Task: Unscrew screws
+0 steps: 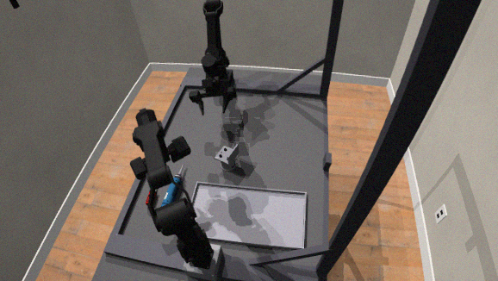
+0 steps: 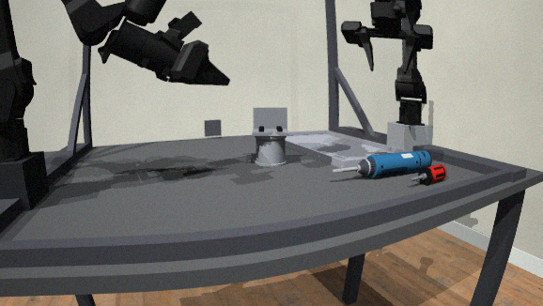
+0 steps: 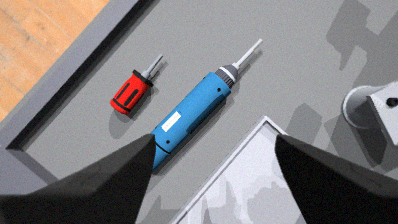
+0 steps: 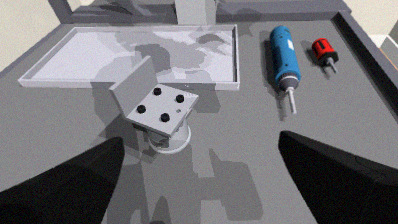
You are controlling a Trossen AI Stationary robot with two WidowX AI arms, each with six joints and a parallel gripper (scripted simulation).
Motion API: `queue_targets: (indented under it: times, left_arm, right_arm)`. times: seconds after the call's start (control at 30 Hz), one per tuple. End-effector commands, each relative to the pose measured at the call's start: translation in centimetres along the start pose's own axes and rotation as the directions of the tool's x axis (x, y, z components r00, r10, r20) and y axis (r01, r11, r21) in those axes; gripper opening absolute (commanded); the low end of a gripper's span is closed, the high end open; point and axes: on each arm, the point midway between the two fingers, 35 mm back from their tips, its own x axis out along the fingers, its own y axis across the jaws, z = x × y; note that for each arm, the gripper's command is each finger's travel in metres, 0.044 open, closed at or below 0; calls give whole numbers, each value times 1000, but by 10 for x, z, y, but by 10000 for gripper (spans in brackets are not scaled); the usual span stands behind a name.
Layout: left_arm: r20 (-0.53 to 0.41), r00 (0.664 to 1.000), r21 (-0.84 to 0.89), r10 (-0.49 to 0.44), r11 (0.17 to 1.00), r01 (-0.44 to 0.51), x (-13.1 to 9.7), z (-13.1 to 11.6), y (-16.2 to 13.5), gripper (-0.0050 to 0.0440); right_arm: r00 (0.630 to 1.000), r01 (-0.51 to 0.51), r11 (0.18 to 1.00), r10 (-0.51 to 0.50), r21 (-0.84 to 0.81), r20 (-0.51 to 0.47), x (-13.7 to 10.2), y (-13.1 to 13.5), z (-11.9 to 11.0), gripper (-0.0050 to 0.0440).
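Looking at zero progress on the unscrewing so far: four screws (image 1: 225, 149) (image 2: 279, 128) (image 3: 392, 101) (image 4: 165, 117) to count on the bracket (image 1: 228, 157) (image 2: 270, 117) (image 3: 384, 111) (image 4: 160, 105), with the joint module (image 1: 228, 167) (image 2: 271, 151) (image 3: 352, 110) (image 4: 172, 148) standing under it on the table (image 1: 276, 155) (image 2: 188, 202) (image 3: 300, 50) (image 4: 240, 115). Got the left claw (image 1: 159, 157) (image 2: 390, 66) (image 3: 215, 142) open above the electric screwdriver (image 1: 171, 191) (image 2: 399, 164) (image 3: 192, 110) (image 4: 286, 55), holding nothing. Same with the right claw (image 1: 214, 112) (image 2: 228, 82) (image 4: 202, 141): wide open, grasping nothing. Probably going for the blue barrel next, so watch out for closing off-centre and rolling it into the red screwdriver (image 1: 148, 197) (image 2: 437, 174) (image 3: 131, 94) (image 4: 324, 48) beside it, or clipping the rim of the tray (image 1: 250, 188) (image 2: 345, 161) (image 3: 266, 119). Could also end up gripping too far back, letting the bit droop and miss the sockets. Bigger worry later: tipping or sliding the module by pressing at a slant, being unfixed and all. Maybe brace it with the right, gently, to avoid shoving the bracket out of place. And don't leave a tool parked on a screw still in its hole.
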Motion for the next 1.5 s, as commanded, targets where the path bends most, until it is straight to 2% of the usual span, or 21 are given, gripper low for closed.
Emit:
queue_targets:
  times: [0.0, 0.2, 0.27, 0.43, 0.77, 0.83, 0.97, 1.13, 1.33, 1.4, 1.47]
  left_arm:
    - [-2, 1000, -136, 26, 990, -26, 7, -1, 0, 305]
    - [-37, 997, -438, 74, 895, -82, 24, -7, 2, 305]
    - [-37, 997, -438, 74, 895, -82, 24, -7, 2, 305]
    - [-73, 992, -642, 102, 756, -125, 38, -11, 4, 305]
    - [-150, 981, -920, 122, 346, -184, 63, -15, 11, 305]
    - [-150, 981, -920, 122, 346, -184, 63, -15, 11, 305]
    - [-188, 975, -969, 114, 142, -204, 75, -18, 13, 305]
    - [-232, 967, -970, 102, -96, -222, 89, -22, 17, 305]
    - [-285, 956, -890, 72, -390, -236, 107, -30, 23, 305]
    - [-285, 956, -890, 72, -390, -236, 107, -30, 23, 305]
    - [-288, 956, -847, 58, -482, -225, 111, -28, 24, 305]
  right_arm:
    - [999, -20, 998, 21, -54, 33, 23, 15, 15, 400]
    - [999, -42, 994, 45, -103, 21, 42, 29, 13, 400]
    - [999, -42, 994, 45, -103, 21, 42, 29, 13, 400]
    - [999, -46, 993, 48, -108, 16, 45, 31, 12, 400]
    - [999, -46, 993, 48, -107, 23, 44, 31, 14, 400]
    - [999, -46, 993, 48, -107, 23, 44, 31, 14, 400]
    - [999, -52, 993, 53, -109, 6, 45, 29, 6, 385]
    - [994, -107, 986, 108, -129, 4, 50, 22, -7, 385]
    - [972, -220, 958, 231, -183, 43, 66, 8, -16, 385]
    - [972, -220, 958, 231, -183, 43, 66, 8, -16, 385]
    - [959, -265, 942, 280, -204, 48, 72, 2, -23, 385]
